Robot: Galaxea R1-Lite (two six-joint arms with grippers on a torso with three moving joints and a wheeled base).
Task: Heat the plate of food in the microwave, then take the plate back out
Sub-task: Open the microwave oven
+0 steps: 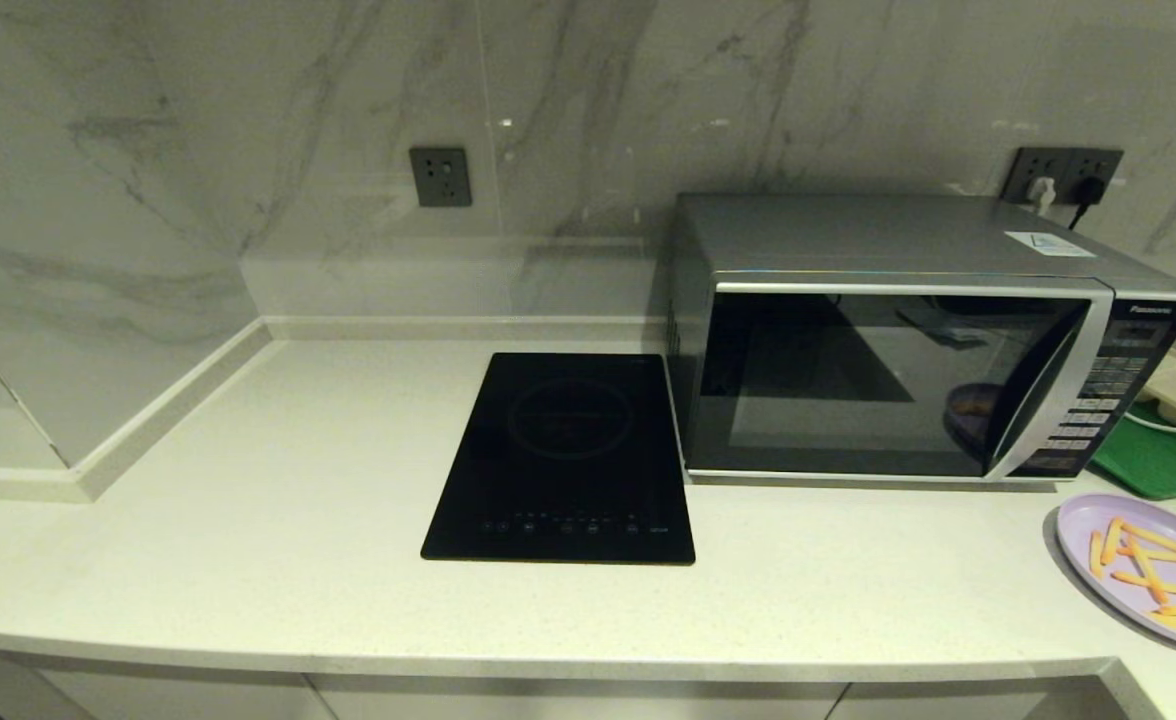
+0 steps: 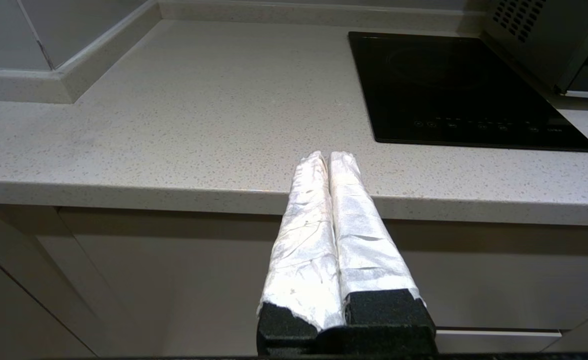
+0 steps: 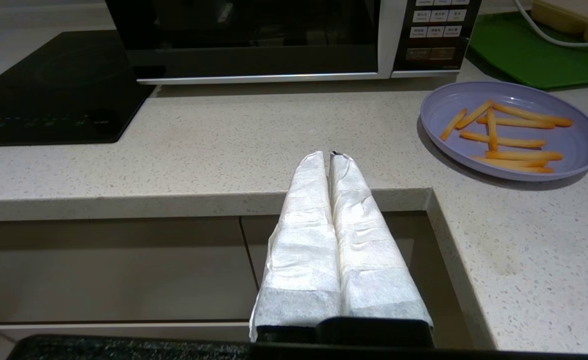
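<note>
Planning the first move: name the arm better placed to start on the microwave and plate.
Right. The right gripper, shut, faces the microwave with the plate of food nearby; the left gripper, shut, faces bare counter beside the hob.

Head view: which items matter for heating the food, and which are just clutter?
For the job:
- plate of food, on the counter at the far right
- microwave, door shut
- right gripper and left gripper, both shut, out of the head view

Just lying about:
- black hob
- green tray
- wall sockets
</note>
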